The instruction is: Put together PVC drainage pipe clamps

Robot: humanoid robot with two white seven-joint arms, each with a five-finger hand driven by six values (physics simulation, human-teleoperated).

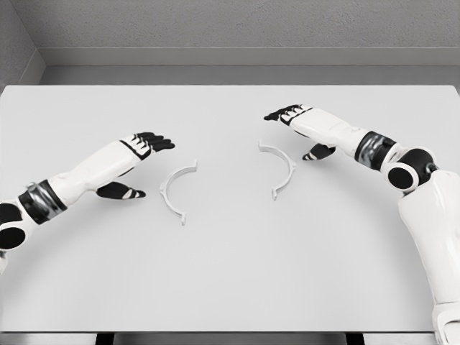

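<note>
Two thin white curved clamp halves, the left clamp half (177,190) and the right clamp half (279,167), lie apart on the smooth white table (230,280). Left hand (141,149) and right hand (296,119) hover flat beside them, fingers spread, holding nothing.

A bare simulated test space, more like a lab bench setup than any lived-in room. A wide, plain white surface (230,273) fills most of the view, uniformly lit and unmarked. Behind it a grey textured wall (244,21) meets a pale ledge or baseboard (244,56), with a second grey wall (13,43) forming a corner at the left. The flat shading and uniform, unmarked planes mark it as a rendered workspace. No furniture, tools or fittings show what trade or household it might belong to.
</note>
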